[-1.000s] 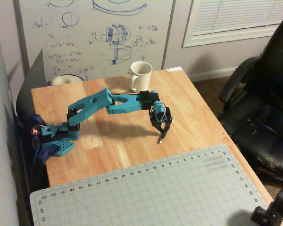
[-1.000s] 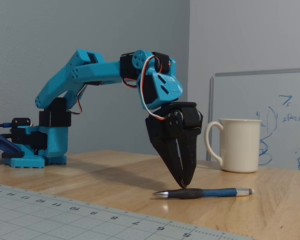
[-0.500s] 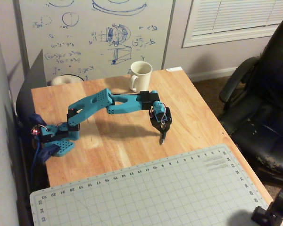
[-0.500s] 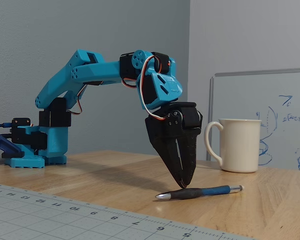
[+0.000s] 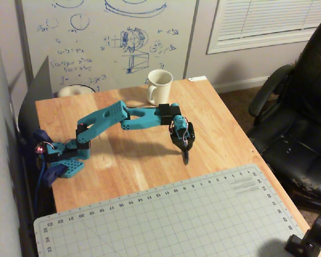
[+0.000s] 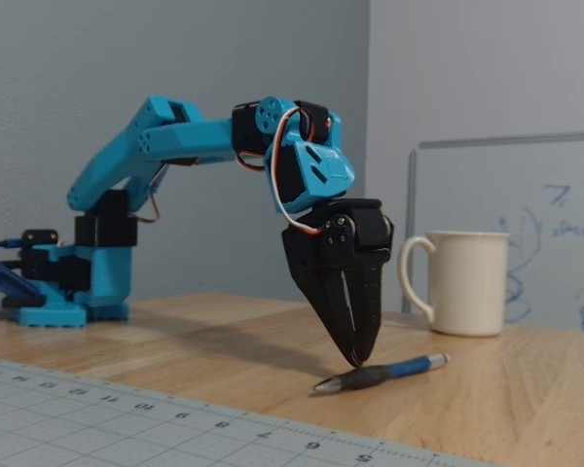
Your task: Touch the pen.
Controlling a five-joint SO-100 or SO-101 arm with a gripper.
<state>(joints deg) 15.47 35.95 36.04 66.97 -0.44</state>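
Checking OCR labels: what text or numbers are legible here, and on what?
"9" to "25": ruler numbers along the cutting mat's far edge, overhead view.
"33", "34": mat's left edge, sideways.
"8", "9": mat edge, fixed view.
Whiteboard: blue formulas and sketches, too blurred.
Mug, pen: none visible.

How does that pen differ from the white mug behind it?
The pen lies flat on the wooden table; the mug stands upright. The pen is slim, dark with a blue end; the mug is wide and cream-white. The gripper tips sit at the pen; the mug stands apart, untouched. Both rest on the same table.
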